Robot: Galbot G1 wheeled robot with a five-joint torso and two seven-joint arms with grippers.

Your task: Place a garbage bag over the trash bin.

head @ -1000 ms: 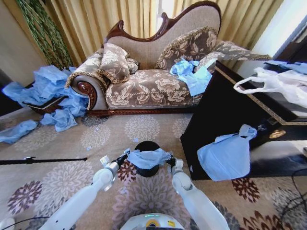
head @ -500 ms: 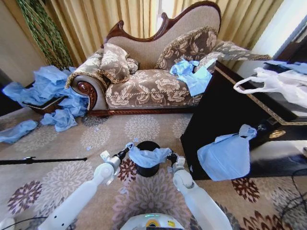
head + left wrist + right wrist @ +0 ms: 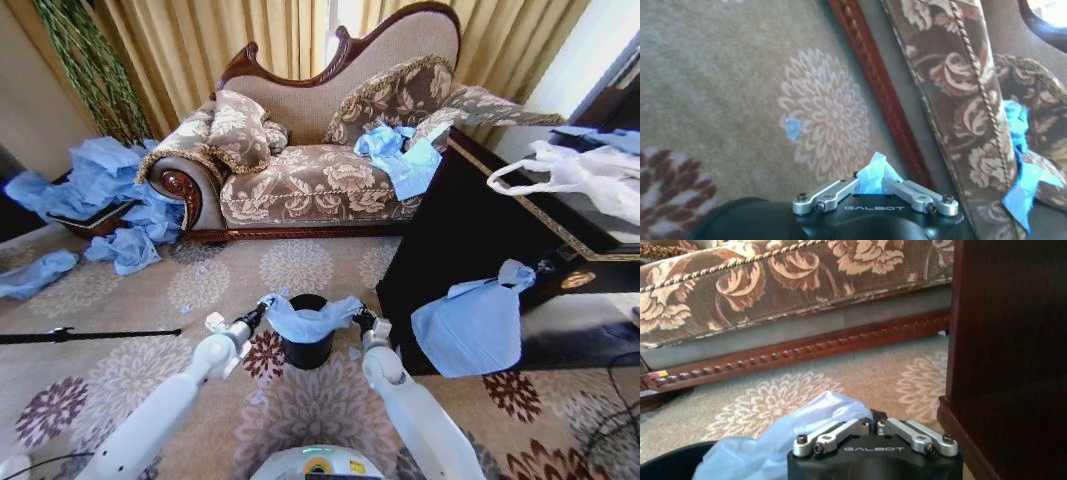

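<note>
The small black round trash bin point(image 3: 306, 352) stands on the patterned carpet just ahead of me. The light blue garbage bag point(image 3: 309, 320) is stretched across its top, sagging in the middle. My left gripper point(image 3: 265, 303) is shut on the bag's left edge, and a pinched tuft of blue plastic point(image 3: 873, 175) sticks out between its fingers. My right gripper point(image 3: 357, 318) is shut on the bag's right edge; the bag point(image 3: 783, 432) bulges beside the fingers, above the bin's dark rim point(image 3: 670, 460).
A floral sofa point(image 3: 320, 150) stands behind the bin with loose blue bags on its seat. A dark cabinet point(image 3: 480, 240) rises at the right, with a knotted blue bag point(image 3: 470, 325) against it and a white handled bag point(image 3: 570, 175) on top. More blue bags point(image 3: 95, 190) are heaped at the left.
Both grippers have moved up with the bag, which was already over the bin's opening and still stretches across it.
</note>
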